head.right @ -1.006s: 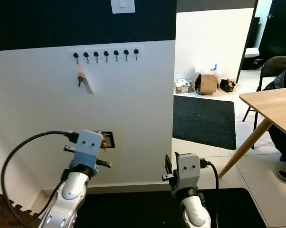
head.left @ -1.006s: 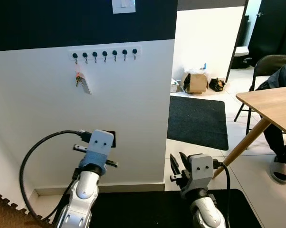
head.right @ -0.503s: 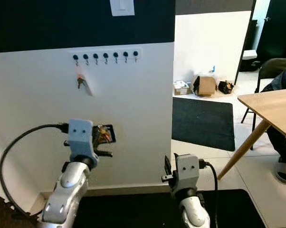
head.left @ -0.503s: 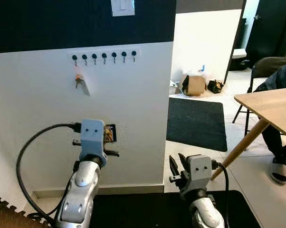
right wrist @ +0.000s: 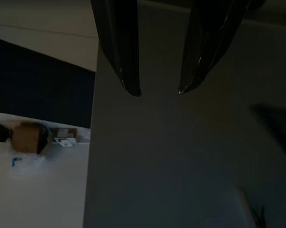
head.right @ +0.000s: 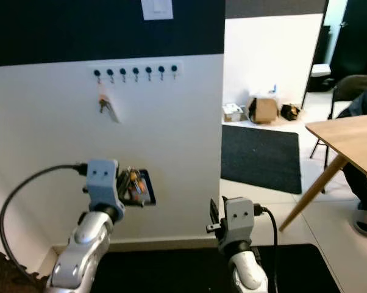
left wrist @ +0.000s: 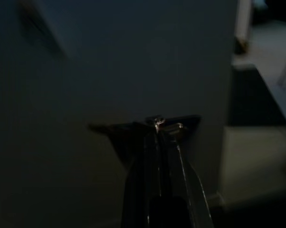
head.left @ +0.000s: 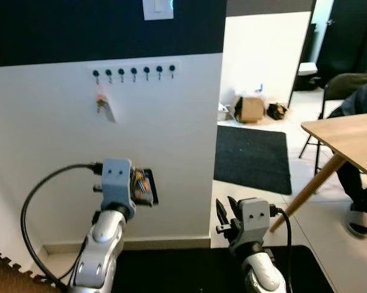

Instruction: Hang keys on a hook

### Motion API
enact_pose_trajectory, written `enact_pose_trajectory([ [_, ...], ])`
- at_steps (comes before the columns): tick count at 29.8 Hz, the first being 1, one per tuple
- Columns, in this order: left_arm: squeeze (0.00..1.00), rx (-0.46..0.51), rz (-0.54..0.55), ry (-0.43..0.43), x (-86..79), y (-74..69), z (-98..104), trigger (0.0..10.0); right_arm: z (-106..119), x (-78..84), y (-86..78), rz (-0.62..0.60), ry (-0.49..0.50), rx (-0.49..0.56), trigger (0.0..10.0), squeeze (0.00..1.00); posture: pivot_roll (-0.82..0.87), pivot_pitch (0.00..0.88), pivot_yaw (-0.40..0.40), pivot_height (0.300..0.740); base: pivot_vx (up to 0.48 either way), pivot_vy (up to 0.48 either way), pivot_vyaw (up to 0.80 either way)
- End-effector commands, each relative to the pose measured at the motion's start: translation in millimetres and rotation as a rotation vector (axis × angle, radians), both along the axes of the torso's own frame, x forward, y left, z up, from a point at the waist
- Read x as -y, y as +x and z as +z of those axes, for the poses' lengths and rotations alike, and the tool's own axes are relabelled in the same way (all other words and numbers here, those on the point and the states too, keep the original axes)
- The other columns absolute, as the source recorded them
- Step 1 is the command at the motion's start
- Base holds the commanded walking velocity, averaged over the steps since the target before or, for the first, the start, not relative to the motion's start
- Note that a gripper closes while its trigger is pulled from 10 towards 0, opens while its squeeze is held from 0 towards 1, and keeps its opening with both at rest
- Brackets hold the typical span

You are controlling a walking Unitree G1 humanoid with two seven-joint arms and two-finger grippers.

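**Keys to be lifted to a free hook on the rail**

The left gripper (head.left: 142, 188) is seen at lower left of the head views, in front of the white half wall (head.left: 171, 152). Its jaws are pressed together on a small bunch of metal keys with a coloured tag (head.left: 141, 185); in the dim left wrist view the key ring (left wrist: 159, 121) is pinched at the fingertips. The white rail of seven black hooks (head.left: 133, 70) is mounted at upper left, well above the gripper. A second set of keys with a pale fob (head.left: 104, 107) already hangs from the first hook at the rail's left end.

A long upward reach is judged necessary. The ring should be brought above a free hook, ideally one away from the occupied hook, then lowered over the tip before release. The wrist should be turned so the ring's opening faces the hook.

The right gripper (right wrist: 157, 90) is held low at lower centre, jaws apart and empty.
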State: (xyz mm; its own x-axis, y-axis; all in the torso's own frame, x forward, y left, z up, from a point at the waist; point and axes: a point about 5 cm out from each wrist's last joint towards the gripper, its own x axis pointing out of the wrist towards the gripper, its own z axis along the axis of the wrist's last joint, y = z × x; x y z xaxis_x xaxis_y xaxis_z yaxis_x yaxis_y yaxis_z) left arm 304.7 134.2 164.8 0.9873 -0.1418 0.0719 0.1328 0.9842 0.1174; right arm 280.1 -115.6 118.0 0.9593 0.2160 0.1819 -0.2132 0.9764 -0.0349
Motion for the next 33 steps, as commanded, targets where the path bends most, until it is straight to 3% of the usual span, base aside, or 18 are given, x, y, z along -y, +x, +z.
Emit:
enact_pose_trajectory([
  [1,0.00,0.040,0.007,-0.025,-1.2,0.4,15,10.0,-2,-0.7,-0.8,0.005,0.002,-0.007,10.0,0.00,0.06,0.058,0.075,0.740,0.000,0.000,0.00],
  [2,0.00,0.102,0.017,-0.066,-1.8,0.4,31,10.0,-1,0.5,-0.7,0.001,0.007,-0.006,10.0,0.00,0.06,0.058,0.075,0.740,0.000,0.000,0.00],
  [3,0.00,0.102,0.017,-0.066,-1.8,0.4,31,10.0,-1,0.5,-0.7,0.001,0.007,-0.006,10.0,0.00,0.06,0.058,0.075,0.740,0.000,0.000,0.00],
  [4,0.00,0.113,0.046,0.065,-4.6,3.1,23,10.0,-5,-0.2,-1.1,0.001,0.001,-0.015,10.0,0.00,0.04,0.062,0.082,0.740,0.000,0.000,0.00],
  [5,0.00,0.100,0.061,0.076,-6.1,3.2,18,10.0,-5,-1.3,-1.3,0.005,-0.002,-0.013,10.0,0.00,0.04,0.063,0.082,0.740,0.000,0.000,0.00],
  [33,0.00,0.153,0.054,0.094,2.2,-2.6,22,10.0,5,-3.0,-0.1,0.004,-0.002,0.022,10.0,0.00,0.04,0.072,0.074,0.740,0.035,0.000,0.00],
])
